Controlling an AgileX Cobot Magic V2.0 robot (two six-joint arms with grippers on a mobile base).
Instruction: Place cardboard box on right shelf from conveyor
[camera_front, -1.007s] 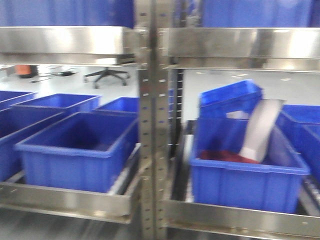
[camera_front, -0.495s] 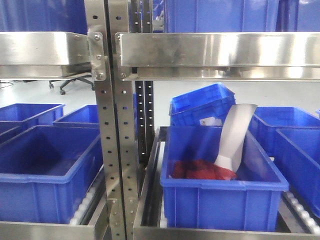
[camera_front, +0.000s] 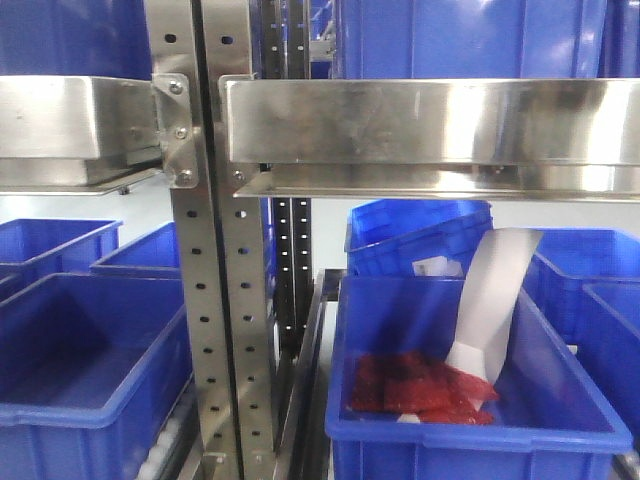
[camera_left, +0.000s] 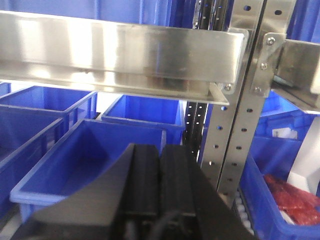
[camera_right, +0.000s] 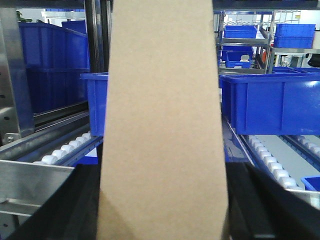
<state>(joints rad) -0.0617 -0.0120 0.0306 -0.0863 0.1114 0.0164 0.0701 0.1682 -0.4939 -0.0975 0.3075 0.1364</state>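
The cardboard box (camera_right: 162, 125) is held upright, its narrow face filling the right wrist view. It is clamped from both sides by the right fingers (camera_right: 55, 205), which are spread just as wide as the carton. The tall stance is judged to help it pass between shelf levels. It is off the conveyor, which is not seen, and not yet on the right shelf (camera_front: 430, 120), whose bright lip is faced above a blue bin (camera_front: 470, 440). How near box and lip are cannot be told. The left fingers (camera_left: 145, 185) are pressed together, empty and tucked low, probably out of the way.
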